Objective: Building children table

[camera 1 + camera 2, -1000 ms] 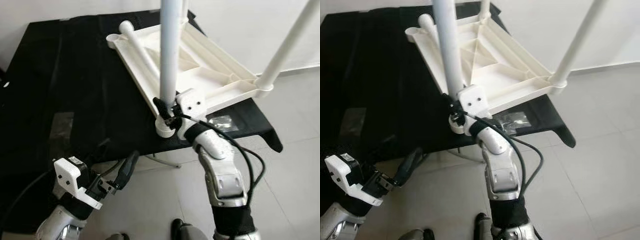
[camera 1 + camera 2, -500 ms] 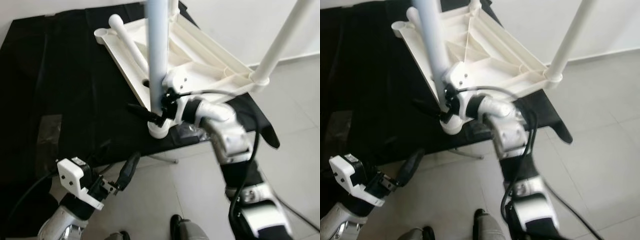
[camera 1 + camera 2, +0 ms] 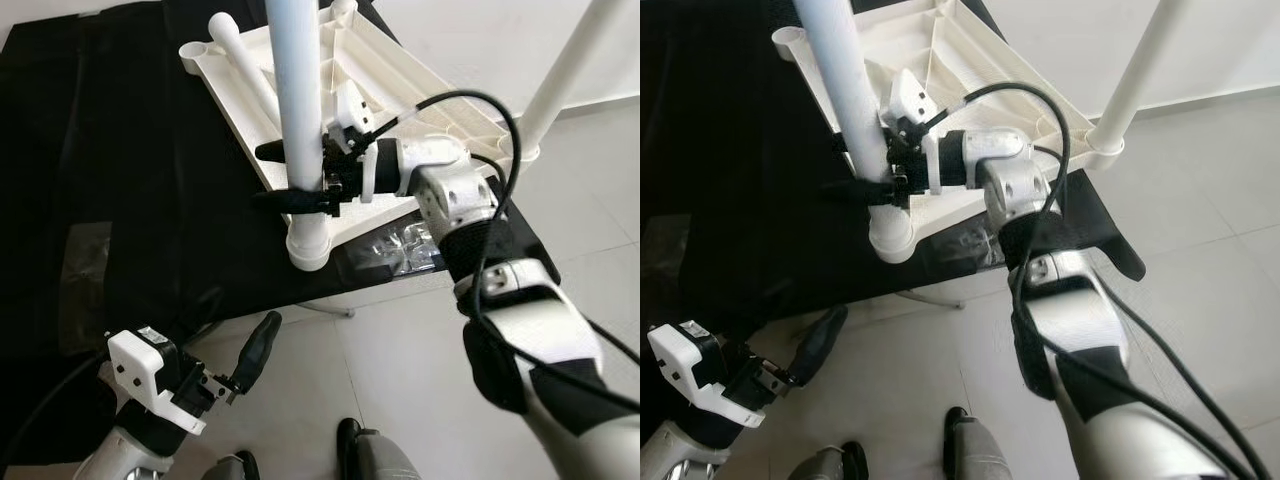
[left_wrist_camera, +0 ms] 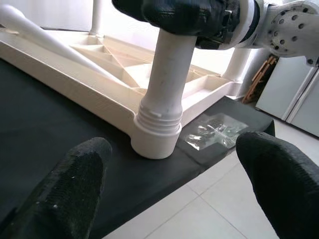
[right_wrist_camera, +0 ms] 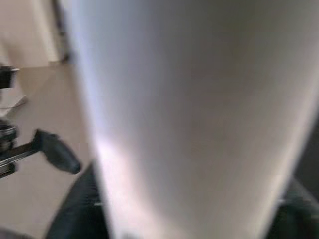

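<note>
Right hand (image 3: 290, 175) pinches the upright white leg (image 3: 298, 100) above its socket; left hand (image 4: 169, 184) hangs spread near the table edge.

head eyes look down; right wrist close on leg (image 4: 164, 94).

The near table leg (image 3: 300, 110) stands upright in its corner socket on the upturned white tabletop (image 3: 420, 90), with the right gripper (image 3: 290, 175) clamped round it, barring the way from that side. Left of the leg the black cloth (image 3: 110, 160) lies bare. A plastic bag (image 3: 400, 250) lies just right of the socket. The left gripper (image 3: 245, 355) hangs open below the leg over tiled floor (image 3: 400, 360)
</note>
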Available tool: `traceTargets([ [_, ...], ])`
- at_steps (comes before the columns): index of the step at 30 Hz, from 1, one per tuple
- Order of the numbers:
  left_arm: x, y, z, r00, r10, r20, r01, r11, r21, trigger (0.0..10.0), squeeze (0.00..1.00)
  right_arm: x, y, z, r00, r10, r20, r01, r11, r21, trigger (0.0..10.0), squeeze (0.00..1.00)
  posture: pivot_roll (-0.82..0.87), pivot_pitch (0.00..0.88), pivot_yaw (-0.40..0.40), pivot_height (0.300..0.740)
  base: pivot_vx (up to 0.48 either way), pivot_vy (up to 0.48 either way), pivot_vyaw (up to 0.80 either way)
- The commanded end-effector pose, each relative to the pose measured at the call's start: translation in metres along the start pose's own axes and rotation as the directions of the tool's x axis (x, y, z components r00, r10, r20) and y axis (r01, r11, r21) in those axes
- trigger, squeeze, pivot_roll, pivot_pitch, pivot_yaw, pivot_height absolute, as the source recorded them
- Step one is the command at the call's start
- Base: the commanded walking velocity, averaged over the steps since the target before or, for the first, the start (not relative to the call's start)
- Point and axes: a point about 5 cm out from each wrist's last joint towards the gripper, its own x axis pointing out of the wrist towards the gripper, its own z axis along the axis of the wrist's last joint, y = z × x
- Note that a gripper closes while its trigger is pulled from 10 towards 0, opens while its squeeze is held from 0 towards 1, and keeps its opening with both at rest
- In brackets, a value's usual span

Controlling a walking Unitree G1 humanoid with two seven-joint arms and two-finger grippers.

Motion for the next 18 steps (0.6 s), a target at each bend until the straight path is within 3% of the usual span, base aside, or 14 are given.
traceTargets([
  [1, -0.002, -0.002, -0.002, 1.0, -0.004, -0.026, 0.004, 1.0, -0.006, 10.0, 0.0, 0.002, 0.001, 0.0, 0.998, 0.057, 0.008, -0.057, 0.998, -0.007, 0.0, 0.0, 0.05, 0.321, -0.039, 0.74, 0.0, 0.0, 0.0],
  [6, -0.001, -0.002, -0.003, 1.0, -0.005, -0.026, 0.004, 1.0, -0.009, 10.0, 0.0, 0.001, 0.001, -0.003, 0.999, 0.039, 0.015, -0.039, 0.999, -0.011, 0.0, 0.0, 0.01, 0.313, -0.044, 0.74, 0.0, 0.0, 0.0],
  [9, 0.0, -0.001, -0.005, 1.0, -0.005, -0.025, 0.005, 1.0, -0.01, 10.0, 0.0, -0.002, 0.0, -0.009, 0.999, -0.032, 0.0, 0.032, 0.999, -0.03, 0.0, 0.0, -0.01, 0.305, -0.05, 0.74, 0.0, 0.0, 0.0],
  [12, 0.001, -0.001, -0.006, 1.0, -0.004, -0.024, 0.004, 1.0, -0.01, 10.0, 0.0, -0.006, 0.002, -0.03, 0.965, -0.258, -0.046, 0.259, 0.966, 0.012, 0.0, 0.0, -0.02, 0.301, -0.054, 0.74, 0.0, 0.0, 0.0],
  [13, 0.001, 0.0, -0.006, 1.0, -0.003, -0.023, 0.003, 1.0, -0.009, 10.0, 0.0, -0.003, 0.006, -0.041, 0.924, -0.375, -0.077, 0.378, 0.925, 0.033, 0.0, 0.0, -0.02, 0.302, -0.055, 0.74, 0.0, 0.0, 0.0],
  [14, 0.001, 0.0, -0.006, 1.0, -0.003, -0.023, 0.003, 1.0, -0.009, 10.0, 0.0, -0.003, 0.006, -0.041, 0.924, -0.375, -0.077, 0.378, 0.925, 0.033, 0.0, 0.0, -0.02, 0.302, -0.055, 0.74, 0.0, 0.0, 0.0],
  [15, 0.001, 0.0, -0.006, 1.0, -0.003, -0.023, 0.003, 1.0, -0.008, 10.0, 0.0, -0.001, 0.012, -0.055, 0.822, -0.552, -0.137, 0.56, 0.829, 0.02, 0.0, 0.0, -0.02, 0.302, -0.055, 0.74, 0.0, 0.0, 0.0],
  [17, 0.002, 0.002, -0.005, 1.0, -0.003, -0.022, 0.002, 1.0, -0.006, 10.0, 0.0, -0.005, 0.042, -0.075, 0.544, -0.817, -0.192, 0.836, 0.548, 0.039, 0.0, 0.0, -0.03, 0.303, -0.04, 0.74, 0.0, 0.0, 0.0],
  [18, 0.003, 0.003, -0.006, 1.0, -0.003, -0.022, 0.003, 1.0, -0.007, 10.0, 0.0, 0.0, 0.06, -0.079, 0.487, -0.847, -0.213, 0.87, 0.493, 0.03, 0.0, 0.0, -0.03, 0.304, -0.032, 0.74, 0.0, 0.0, 0.0],
])
